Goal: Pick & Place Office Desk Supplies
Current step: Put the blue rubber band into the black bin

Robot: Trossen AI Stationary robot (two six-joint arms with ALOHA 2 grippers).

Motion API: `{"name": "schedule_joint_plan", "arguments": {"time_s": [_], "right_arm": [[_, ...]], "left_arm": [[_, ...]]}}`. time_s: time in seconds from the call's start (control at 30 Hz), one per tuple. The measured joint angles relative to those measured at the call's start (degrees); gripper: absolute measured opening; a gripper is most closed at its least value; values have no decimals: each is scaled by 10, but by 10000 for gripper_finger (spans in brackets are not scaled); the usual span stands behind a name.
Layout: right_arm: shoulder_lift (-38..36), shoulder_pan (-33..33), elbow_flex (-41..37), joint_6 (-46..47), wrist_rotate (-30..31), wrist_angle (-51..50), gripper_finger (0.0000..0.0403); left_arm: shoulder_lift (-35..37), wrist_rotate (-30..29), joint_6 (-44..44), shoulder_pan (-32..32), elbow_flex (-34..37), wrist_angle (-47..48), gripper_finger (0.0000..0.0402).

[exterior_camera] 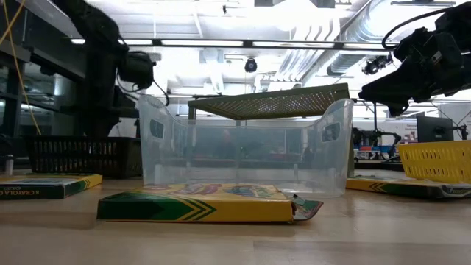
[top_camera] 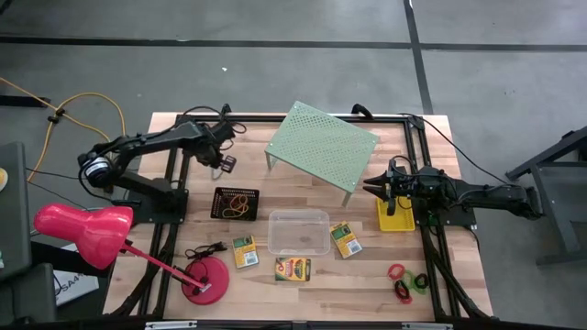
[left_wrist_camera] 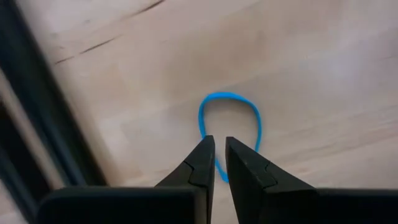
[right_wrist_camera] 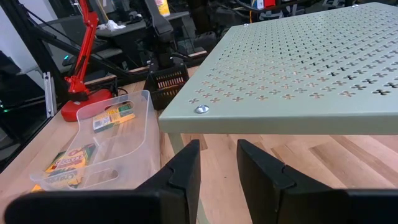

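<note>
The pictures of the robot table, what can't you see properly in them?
- Blue rubber band: in the left wrist view the left gripper covers its near end, so a grip cannot be judged.
- Black mesh tray: in the low view its wall hides what is inside.
- Little rings: too small in the high view to count.
- Yellow basket: partly under the right gripper.

Pale wood-grain table [top_camera: 367, 275], clear glossy plastic tub [top_camera: 298, 231], matt green perforated metal shelf [top_camera: 323, 147], printed card boxes [top_camera: 293, 269]

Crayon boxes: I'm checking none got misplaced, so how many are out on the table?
3. One crayon box lies left of the clear tub, one right of it, one in front. Others may be hidden.
</note>
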State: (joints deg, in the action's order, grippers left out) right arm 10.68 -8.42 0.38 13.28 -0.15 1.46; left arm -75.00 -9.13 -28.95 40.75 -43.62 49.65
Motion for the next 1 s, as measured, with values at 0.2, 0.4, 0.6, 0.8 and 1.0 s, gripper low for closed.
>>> {"name": "schedule_joint_plan", "arguments": {"time_s": [0.2, 0.4, 0.6, 0.8, 1.0], "right_arm": [[0, 0, 0, 0, 0, 0, 94], [0, 0, 0, 0, 0, 0, 94], [0, 0, 0, 0, 0, 0, 94], [0, 0, 0, 0, 0, 0, 94], [0, 0, 0, 0, 0, 0, 94]], "left_arm": [[0, 48, 40, 55, 29, -37, 33], [0, 52, 50, 73, 35, -37, 33], [-2, 51, 55, 71, 45, -37, 33], [-10, 51, 51, 70, 53, -39, 33], [-10, 59, 49, 64, 53, -51, 33]]}}
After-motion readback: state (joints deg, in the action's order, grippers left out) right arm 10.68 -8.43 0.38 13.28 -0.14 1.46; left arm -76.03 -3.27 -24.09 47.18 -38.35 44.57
